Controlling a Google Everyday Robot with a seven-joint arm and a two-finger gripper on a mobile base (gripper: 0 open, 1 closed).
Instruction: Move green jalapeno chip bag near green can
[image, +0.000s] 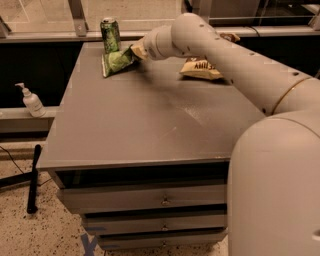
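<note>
Camera view across a grey cabinet top (150, 125). The robot's white arm (240, 60) is reaching from the lower right toward the far left corner of the top. The gripper (136, 50) is sitting at the right end of the green chip bag (117, 61) and is touching it. Whether the gripper is clamped on the bag or merely resting against it cannot be told from this angle.

The green chip bag is lying on the top with its left part just in front of the green can (110, 34), close enough that the two are appearing to touch. The can is standing upright at the back edge.

A brown chip bag (200, 69) is lying further right on the top, partly hidden behind the arm and well apart from the green bag. Three drawers (150, 197) are showing below the top. A pump bottle (32, 101) is standing on a ledge to the left, and a black rod (33, 180) is lying on the speckled floor (50, 235).
</note>
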